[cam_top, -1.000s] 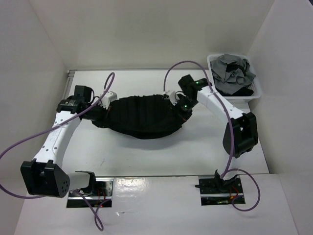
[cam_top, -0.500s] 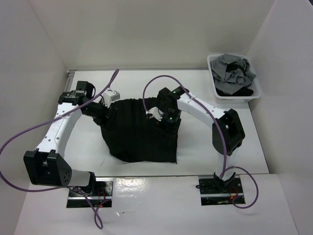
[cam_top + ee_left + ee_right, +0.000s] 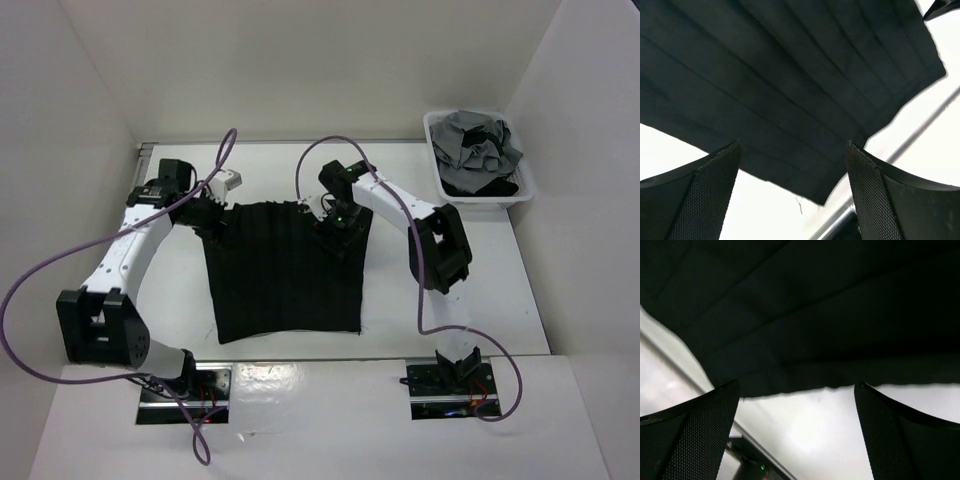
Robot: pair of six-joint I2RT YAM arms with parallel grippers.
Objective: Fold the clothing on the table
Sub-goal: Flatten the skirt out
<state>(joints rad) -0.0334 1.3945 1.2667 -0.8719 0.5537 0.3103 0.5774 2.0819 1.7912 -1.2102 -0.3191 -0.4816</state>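
Observation:
The clothing (image 3: pixel 285 270), a black ribbed fabric, lies spread flat in a rough rectangle in the middle of the table (image 3: pixel 450 310). My left gripper (image 3: pixel 213 212) hovers open over its far left corner. In the left wrist view the clothing (image 3: pixel 790 85) shows its corner just beyond the open left gripper (image 3: pixel 795 195), with bare table (image 3: pixel 765 210) between the fingers. My right gripper (image 3: pixel 337 222) stands open near the far right edge. In the right wrist view the clothing (image 3: pixel 815 315) ends ahead of the open right gripper (image 3: pixel 797 437), which holds nothing.
A white basket (image 3: pixel 478 197) with a grey garment (image 3: pixel 480 140) stands at the far right corner. White walls close in the table on three sides. A metal rail (image 3: pixel 300 142) runs along the far edge. Purple cables loop above both arms.
Both grippers have opened and let go of the clothing. It went from hanging bunched between them to lying flat, spread toward the near side. My right arm swung inward.

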